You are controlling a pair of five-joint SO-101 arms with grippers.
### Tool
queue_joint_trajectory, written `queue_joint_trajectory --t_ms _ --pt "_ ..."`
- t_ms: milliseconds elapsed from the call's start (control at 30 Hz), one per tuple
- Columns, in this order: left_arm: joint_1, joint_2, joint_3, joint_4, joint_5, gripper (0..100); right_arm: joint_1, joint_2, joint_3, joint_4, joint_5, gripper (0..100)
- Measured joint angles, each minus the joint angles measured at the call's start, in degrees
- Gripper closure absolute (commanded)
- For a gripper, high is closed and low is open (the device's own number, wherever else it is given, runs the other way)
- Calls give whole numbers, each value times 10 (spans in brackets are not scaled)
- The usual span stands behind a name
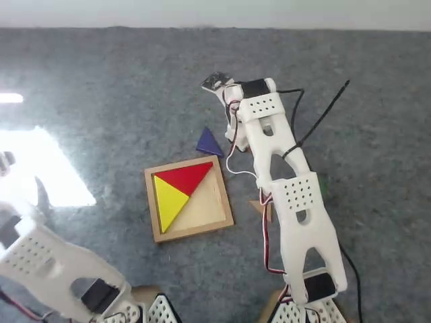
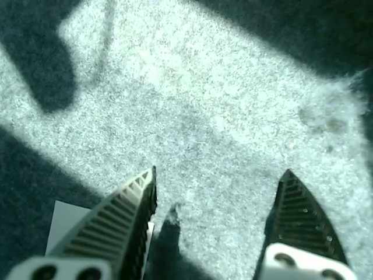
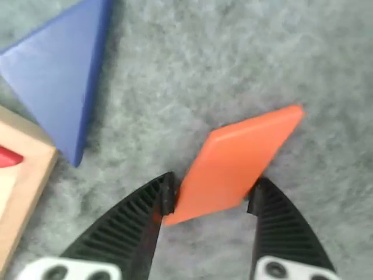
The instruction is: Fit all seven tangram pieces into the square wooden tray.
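At the near edge of the table, two white arms sit side by side on a grey carpet-like surface (image 1: 101, 81). A bright patch of light (image 1: 40, 168) is spilling across its left side. The left arm (image 1: 47, 266) is low in the near-left corner. Its wrist view shows the left gripper (image 2: 220, 172) spread wide above bare grey pile, part sunlit and part in shadow. Nothing is between the fingers, and nothing is touching them.

A little further in, mid-table, is the square wooden tray (image 1: 202, 210). Two pieces are in it: a yellow triangle piece (image 1: 168, 198) on its left side and a red triangle piece (image 1: 185, 176) along its far side. The two meet edge to edge, with plain wood showing across the rest of the tray.

The right arm (image 1: 289, 195) stretches out along the tray's right side and past it. Just beyond the tray's far edge, apart from it, lies a blue triangle piece (image 1: 209, 142). Close by it, the right gripper (image 3: 213, 189) is part open around an orange parallelogram piece (image 3: 233, 160), with one dark fingertip (image 3: 166, 195) by each side of it. Whether the piece rests on the surface or sits just off it, I can't tell.

Furthest back, a pale strip of wall (image 1: 215, 13) runs behind the table.
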Motion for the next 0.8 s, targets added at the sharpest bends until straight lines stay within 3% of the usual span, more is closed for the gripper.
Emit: queue_joint_trajectory --t_ms 367,600,667,800 --pt "0 0 0 0 0 684 3 17 -72 6 5 772" --pt "0 0 0 0 0 684 2 61 -79 -10 66 774" --pt "0 0 0 0 0 684 2 61 -79 -10 69 814" --pt "0 0 0 0 0 684 7 62 -84 -14 71 995"
